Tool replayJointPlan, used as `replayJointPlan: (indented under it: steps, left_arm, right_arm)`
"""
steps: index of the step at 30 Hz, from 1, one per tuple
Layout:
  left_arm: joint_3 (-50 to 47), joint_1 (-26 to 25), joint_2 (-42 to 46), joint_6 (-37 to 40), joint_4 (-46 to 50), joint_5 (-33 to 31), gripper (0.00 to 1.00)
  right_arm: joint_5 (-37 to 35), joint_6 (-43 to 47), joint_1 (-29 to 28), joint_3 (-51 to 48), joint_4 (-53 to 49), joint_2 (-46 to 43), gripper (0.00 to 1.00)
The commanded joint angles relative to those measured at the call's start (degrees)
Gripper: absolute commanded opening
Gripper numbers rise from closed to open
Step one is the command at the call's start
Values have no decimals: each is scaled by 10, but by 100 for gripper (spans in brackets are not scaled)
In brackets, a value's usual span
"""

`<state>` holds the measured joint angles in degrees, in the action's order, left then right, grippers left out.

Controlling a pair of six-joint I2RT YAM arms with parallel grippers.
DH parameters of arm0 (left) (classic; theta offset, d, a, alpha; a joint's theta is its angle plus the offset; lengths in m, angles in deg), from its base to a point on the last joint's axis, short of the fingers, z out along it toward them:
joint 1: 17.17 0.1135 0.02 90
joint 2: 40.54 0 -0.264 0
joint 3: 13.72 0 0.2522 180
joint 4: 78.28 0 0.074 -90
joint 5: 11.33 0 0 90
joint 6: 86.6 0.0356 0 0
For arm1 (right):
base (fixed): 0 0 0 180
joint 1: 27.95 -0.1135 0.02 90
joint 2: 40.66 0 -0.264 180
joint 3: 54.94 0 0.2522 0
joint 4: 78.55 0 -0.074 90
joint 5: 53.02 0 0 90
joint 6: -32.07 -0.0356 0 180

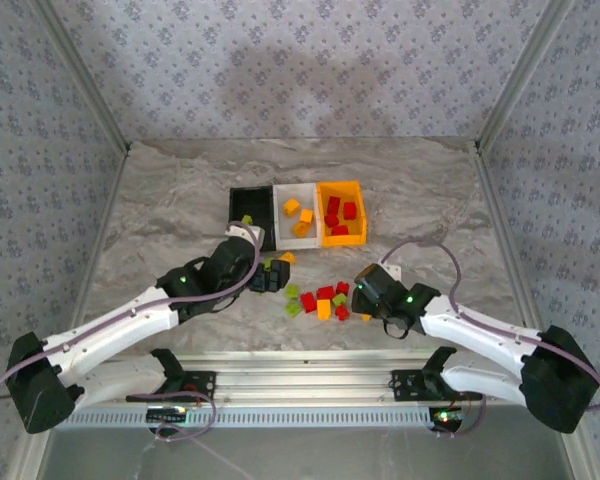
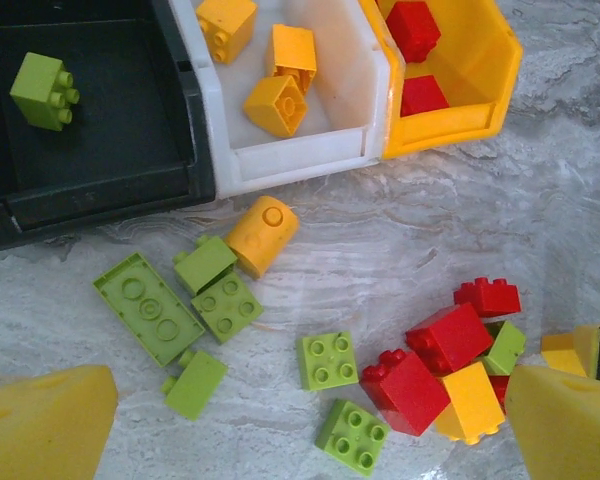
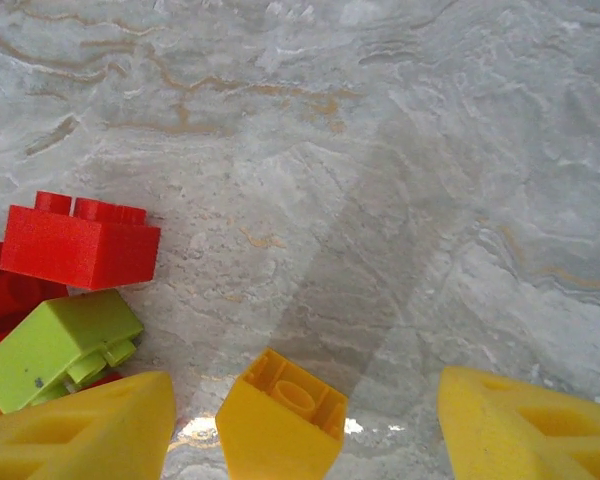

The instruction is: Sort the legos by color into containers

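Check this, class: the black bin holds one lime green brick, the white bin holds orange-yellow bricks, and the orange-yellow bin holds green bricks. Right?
Not quite. The orange-yellow bin holds red bricks, not green ones, as the left wrist view shows. The black bin does hold one lime green brick and the white bin orange-yellow bricks.

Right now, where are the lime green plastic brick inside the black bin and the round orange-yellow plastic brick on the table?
Lime green plastic brick [image 2: 38,88] in black bin [image 2: 120,135]: left wrist view, flat side.
Round orange-yellow plastic brick [image 2: 260,238]: left wrist view, curved side.
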<state>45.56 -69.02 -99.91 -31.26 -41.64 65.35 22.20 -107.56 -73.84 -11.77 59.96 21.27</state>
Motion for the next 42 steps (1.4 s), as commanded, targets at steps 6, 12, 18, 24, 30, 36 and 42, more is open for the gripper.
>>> replayJointPlan:
  steps: [6,12,18,24,30,36,42]
  left_arm:
    - [-8,-1,13,-10,9,-18,100]
    - [-11,0,14,-10,13,-29,100]
    - [-22,2,17,-16,24,-52,100]
    - [-53,3,36,-24,26,-58,100]
    - [-81,4,55,-37,34,-60,100]
    - [-104,4,80,-49,34,-58,100]
    - [-110,5,78,-55,31,-55,100]
  right_arm:
    - [17,-3,-3,3,31,88,60]
    - [22,1,-9,5,30,81,36]
    - [18,25,-13,43,10,46,27]
    - [33,103,-3,182,5,100,26]
    - [55,172,22,380,37,277,27]
    - [47,195,47,575,13,470,28]
    - [16,182,55,678,-29,568,32]
